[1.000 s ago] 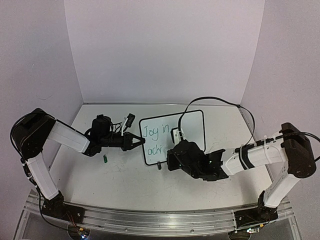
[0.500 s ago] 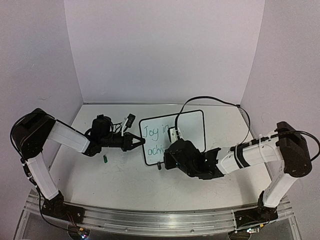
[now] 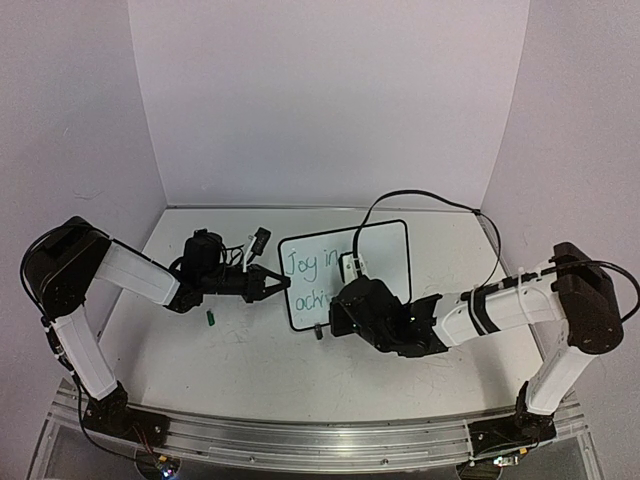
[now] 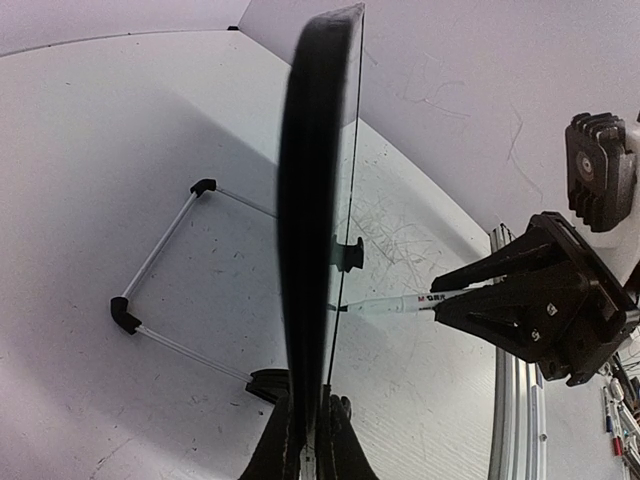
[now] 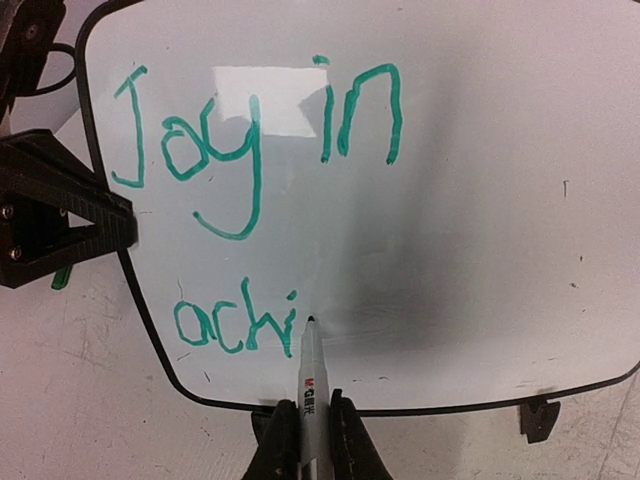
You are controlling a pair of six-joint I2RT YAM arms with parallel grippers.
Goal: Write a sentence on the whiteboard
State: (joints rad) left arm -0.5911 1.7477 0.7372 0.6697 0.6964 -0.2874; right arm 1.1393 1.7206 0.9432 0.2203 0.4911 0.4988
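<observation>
The whiteboard stands tilted at mid-table; it fills the right wrist view and shows edge-on in the left wrist view. Green letters on it read "Joy in" and below that "achi". My left gripper is shut on the board's left edge. My right gripper is shut on a white marker. The marker's tip rests at the board's face just right of the "i". The marker also shows in the left wrist view.
A small green cap lies on the table below the left gripper. The board's wire stand reaches out behind it. A black clip foot sits under the board's lower edge. A black cable arcs over the board.
My right gripper has shifted a little to the left with the marker, along the second line of writing. The left gripper and the board have not moved.
</observation>
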